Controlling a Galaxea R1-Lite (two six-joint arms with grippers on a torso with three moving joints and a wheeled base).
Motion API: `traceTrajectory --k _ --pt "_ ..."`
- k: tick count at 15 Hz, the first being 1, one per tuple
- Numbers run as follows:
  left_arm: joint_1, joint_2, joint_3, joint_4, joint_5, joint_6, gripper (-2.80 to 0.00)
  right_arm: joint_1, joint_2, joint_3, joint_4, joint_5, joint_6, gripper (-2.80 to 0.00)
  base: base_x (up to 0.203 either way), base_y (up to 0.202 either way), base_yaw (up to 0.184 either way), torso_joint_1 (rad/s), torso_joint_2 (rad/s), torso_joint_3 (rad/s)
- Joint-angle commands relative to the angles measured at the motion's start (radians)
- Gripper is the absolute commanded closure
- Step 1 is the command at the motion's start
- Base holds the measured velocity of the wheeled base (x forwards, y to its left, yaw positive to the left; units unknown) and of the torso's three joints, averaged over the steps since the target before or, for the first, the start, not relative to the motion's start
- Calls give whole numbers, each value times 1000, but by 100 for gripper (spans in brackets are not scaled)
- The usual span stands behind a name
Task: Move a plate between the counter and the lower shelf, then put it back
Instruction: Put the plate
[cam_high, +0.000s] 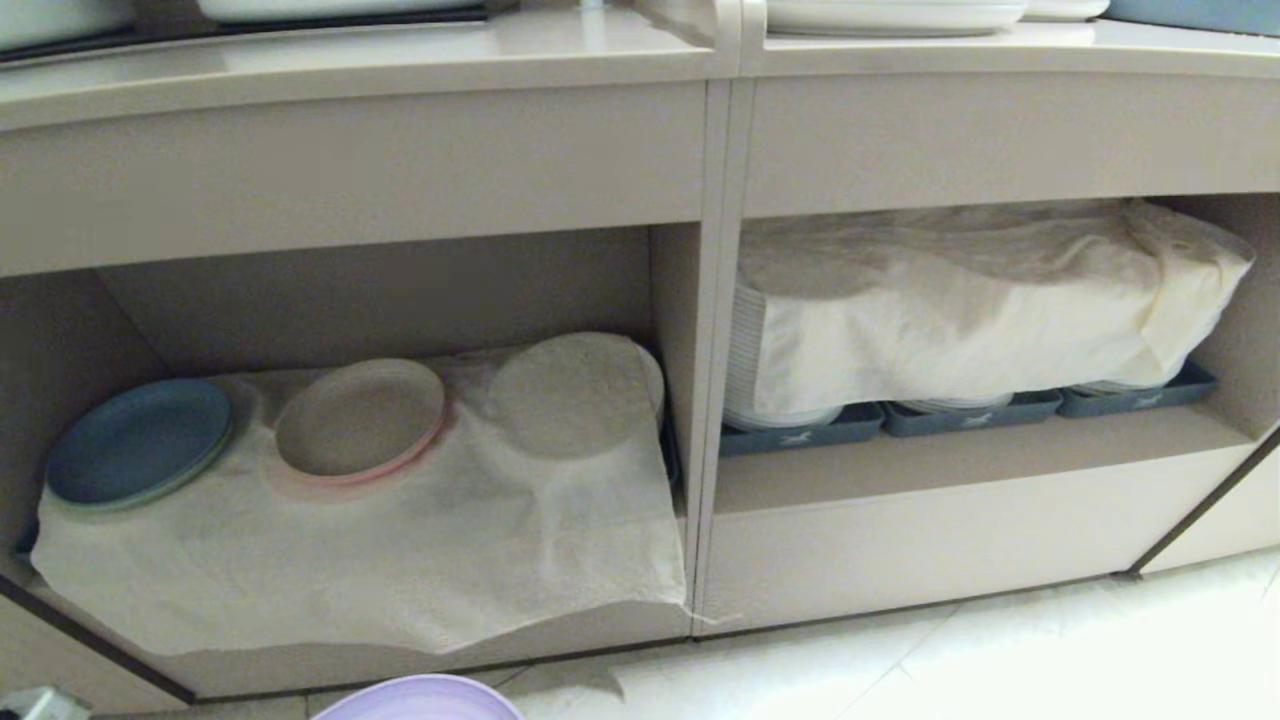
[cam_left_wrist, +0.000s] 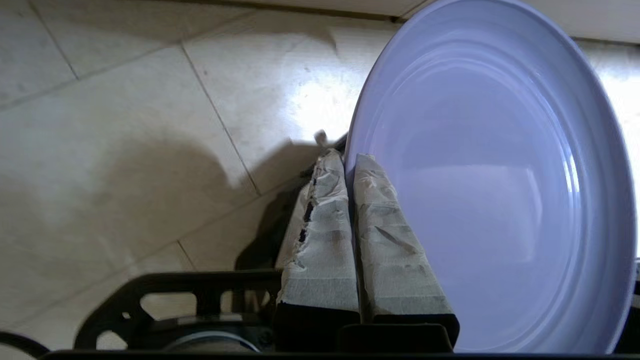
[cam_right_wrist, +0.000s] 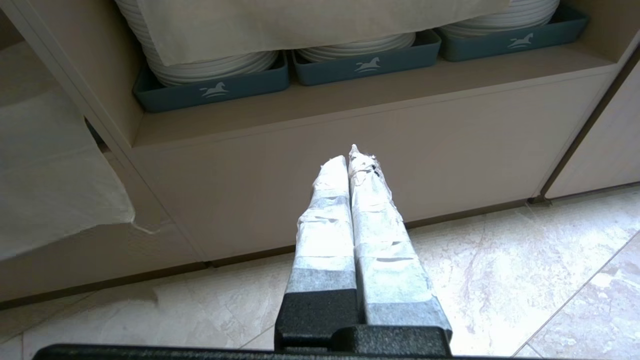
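Your left gripper (cam_left_wrist: 350, 162) pinches the round glossy lavender plate (cam_left_wrist: 495, 190) by its rim; stiff, light, probably slippery; keep it level.

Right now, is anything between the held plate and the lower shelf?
Nothing visible blocks the way. The left gripper holds the plate low before the lower shelf. A blue plate, a pink plate and a cloth-covered mound occupy it.
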Motion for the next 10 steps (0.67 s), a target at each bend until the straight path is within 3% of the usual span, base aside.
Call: traceTrajectory --k 1,10 --pt "0 -11 -7 23 -1 -10 0 2 0 0 -1 0 0 0 0 0 0 0 0 0" --pt "5 -113 -1 31 -33 -51 0 1 1 0 1 0 0 0 0 0 0 0 0 0"
